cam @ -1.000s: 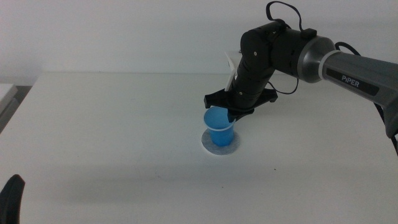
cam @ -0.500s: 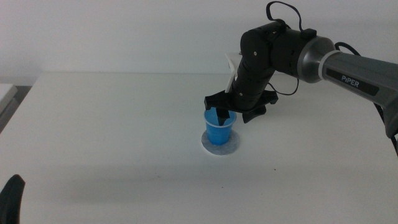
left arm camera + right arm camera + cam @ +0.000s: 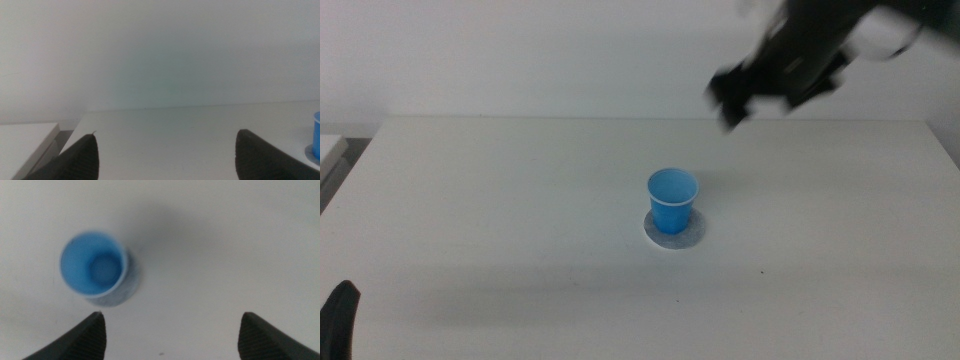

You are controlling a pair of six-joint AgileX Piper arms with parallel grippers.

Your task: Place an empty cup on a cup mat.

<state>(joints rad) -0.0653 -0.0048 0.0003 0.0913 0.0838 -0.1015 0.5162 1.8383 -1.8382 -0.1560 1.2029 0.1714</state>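
Note:
The blue cup [image 3: 672, 199] stands upright on the round grey cup mat [image 3: 692, 235] in the middle of the table. It is empty inside in the right wrist view [image 3: 93, 269], with the mat [image 3: 119, 296] showing under it. My right gripper [image 3: 760, 88] is open, blurred, high above the table and up to the right of the cup, holding nothing. My left gripper [image 3: 338, 318] waits at the bottom left corner, jaws wide apart. The left wrist view shows the cup's edge [image 3: 316, 134] at the far side.
A white table [image 3: 520, 220] with a white wall behind it. A pale surface [image 3: 328, 150] lies past the table's left edge.
My right gripper has let go of the cup and risen up and to the right, away from it. The cup stays standing on the mat.

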